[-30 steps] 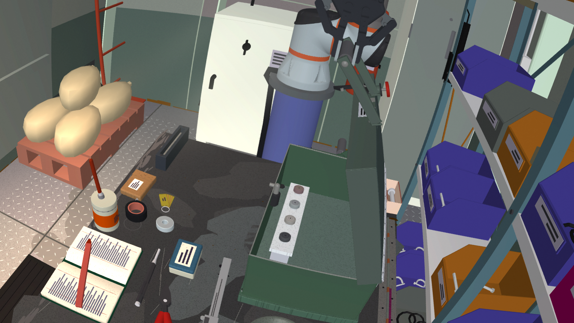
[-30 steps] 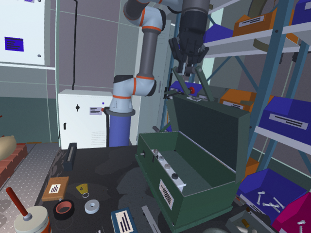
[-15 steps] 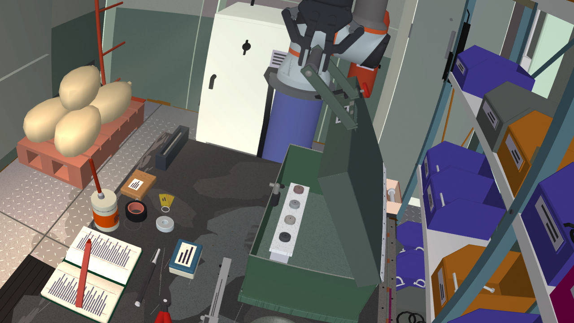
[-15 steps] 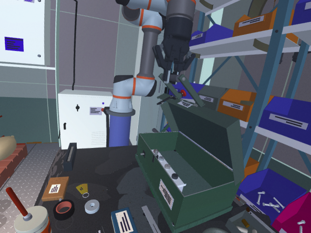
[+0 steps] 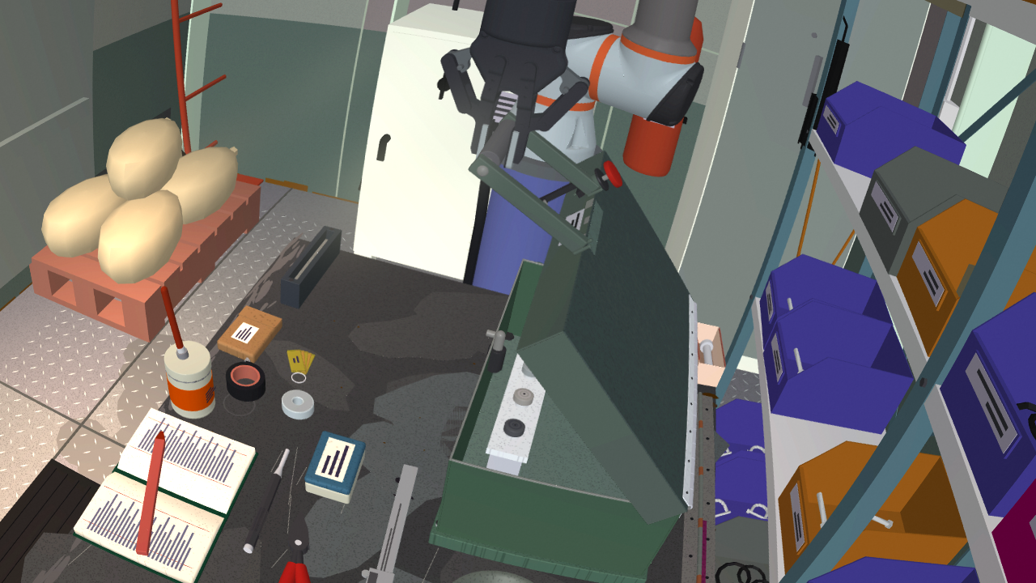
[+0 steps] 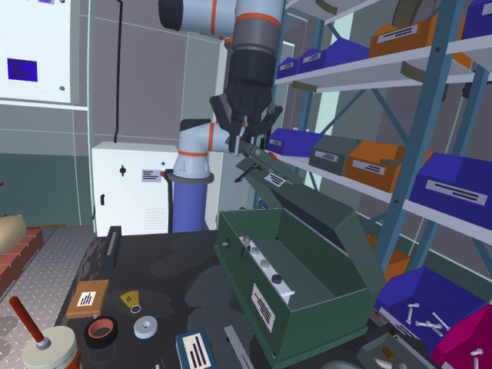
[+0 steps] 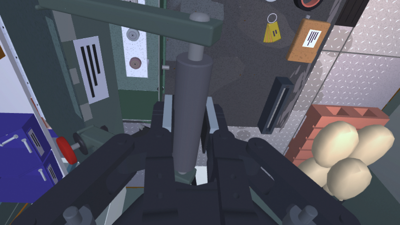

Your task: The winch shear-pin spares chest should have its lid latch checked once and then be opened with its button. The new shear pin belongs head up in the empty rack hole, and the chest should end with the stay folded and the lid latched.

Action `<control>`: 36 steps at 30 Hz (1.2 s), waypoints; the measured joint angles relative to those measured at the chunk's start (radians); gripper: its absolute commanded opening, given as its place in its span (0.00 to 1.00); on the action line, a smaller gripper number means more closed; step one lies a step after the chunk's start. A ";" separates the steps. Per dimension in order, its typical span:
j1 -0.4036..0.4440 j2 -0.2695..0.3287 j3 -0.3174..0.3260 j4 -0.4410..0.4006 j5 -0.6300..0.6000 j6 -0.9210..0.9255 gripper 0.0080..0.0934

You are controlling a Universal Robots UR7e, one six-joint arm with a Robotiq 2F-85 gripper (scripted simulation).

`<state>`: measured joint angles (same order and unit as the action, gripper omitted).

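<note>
The white pin rack [image 5: 513, 417] inside the green chest [image 5: 550, 464] is partly hidden by the lid [image 5: 616, 341], which leans half raised over the chest's interior. Two of its holes show: one holds a grey pin head, and the nearer one is dark. My gripper [image 7: 190, 123] is high above the chest's far end, and its fingers are clamped on either side of the grey cylindrical lid handle [image 7: 191, 112], which hangs from a green bracket [image 5: 536, 178] on the lid. A red button [image 5: 613, 174] sits on the lid's front face beside the bracket.
Purple and orange bins [image 5: 833, 341] fill the shelving right of the chest. On the dark mat to the left lie a tape roll [image 5: 245, 381], washer [image 5: 298, 404], yellow tag [image 5: 300, 360], brown box [image 5: 250, 332] and open notebook [image 5: 166, 493]. Sacks [image 5: 141, 196] rest on a brick pallet.
</note>
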<state>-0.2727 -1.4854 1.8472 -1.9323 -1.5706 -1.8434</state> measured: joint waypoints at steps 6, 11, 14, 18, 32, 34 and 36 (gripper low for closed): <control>-0.035 0.024 0.039 -0.063 0.000 -0.035 0.00; -0.060 0.049 0.070 -0.119 0.000 -0.060 0.00; -0.074 0.065 0.088 -0.153 0.000 -0.074 0.00; -0.090 0.090 0.110 -0.200 0.000 -0.090 0.00; -0.127 0.184 0.172 -0.355 0.001 -0.127 0.00; -0.130 0.197 0.178 -0.375 0.001 -0.130 0.00; -0.132 0.210 0.184 -0.394 0.001 -0.132 0.00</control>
<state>-0.4050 -1.2753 2.0315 -2.3261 -1.5700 -1.9758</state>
